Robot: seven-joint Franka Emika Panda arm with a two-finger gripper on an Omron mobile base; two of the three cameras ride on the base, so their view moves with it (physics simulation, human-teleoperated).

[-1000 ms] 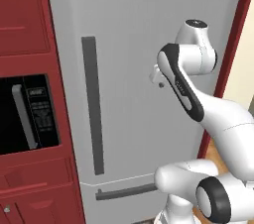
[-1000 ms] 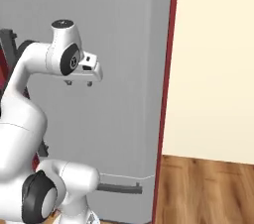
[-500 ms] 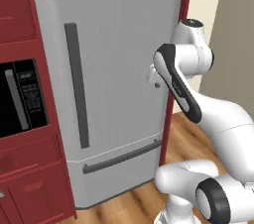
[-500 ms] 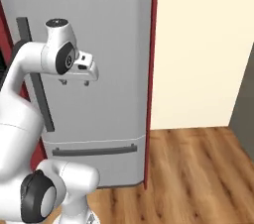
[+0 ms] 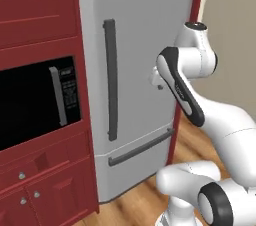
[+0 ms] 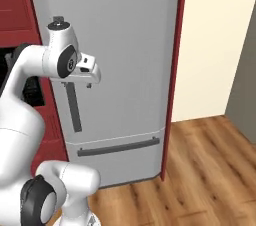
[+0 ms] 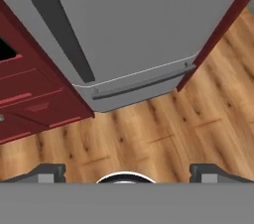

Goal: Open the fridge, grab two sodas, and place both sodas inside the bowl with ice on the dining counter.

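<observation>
Gripper (image 7: pixel 126 172) was released, jaws spread wide with nothing between them, hanging in front of the closed fridge (image 5: pixel 145 45) with the hand camera looking down past the door to the wood floor (image 7: pixel 163 139). In the hand view the fridge's long vertical door handle (image 7: pixel 59 25) lay toward 11 o'clock from the fingers, its long axis running up the door, well apart from them. Judged: the reach must go left to that bar; the horizontal drawer handle (image 7: pixel 144 83) sat near 12 o'clock.
</observation>
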